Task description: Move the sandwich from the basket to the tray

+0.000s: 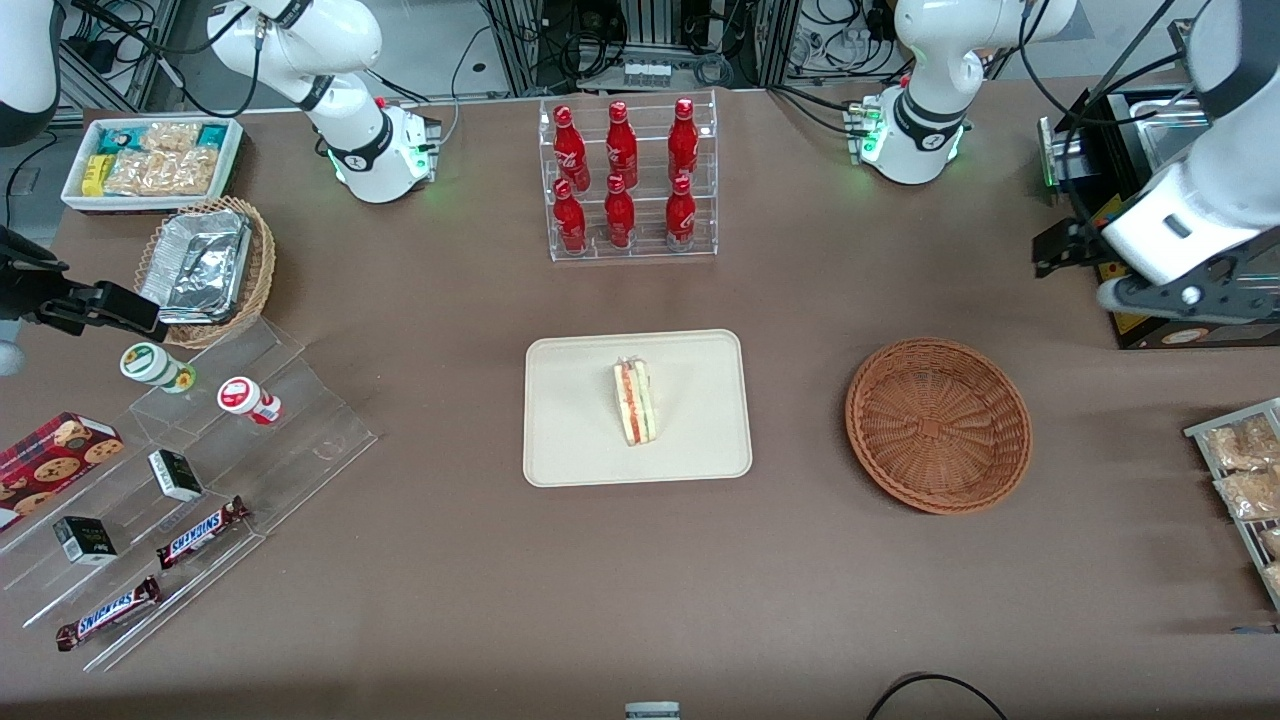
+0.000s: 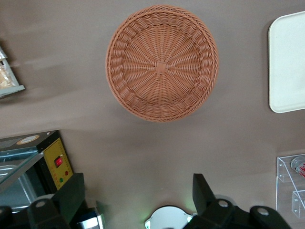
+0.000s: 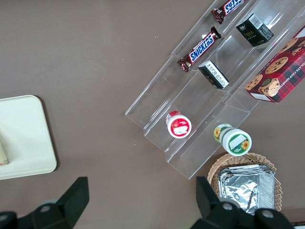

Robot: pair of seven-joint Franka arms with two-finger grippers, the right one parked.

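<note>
The sandwich is seen resting at the centre of the tray; the wicker basket, at the tray's 3 o'clock, is empty. The gripper, raised above the table near the basket, is spread wide and holds nothing. Placement is judged complete; only arm withdrawal seems to be called for.

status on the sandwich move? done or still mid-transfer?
Looks done. The sandwich lies on the tray, and the basket holds nothing. Nothing is in hand: the left arm's tool is open and raised above the table, off to the working arm's end, past the basket. Nothing seems left beyond parking the arm.
</note>
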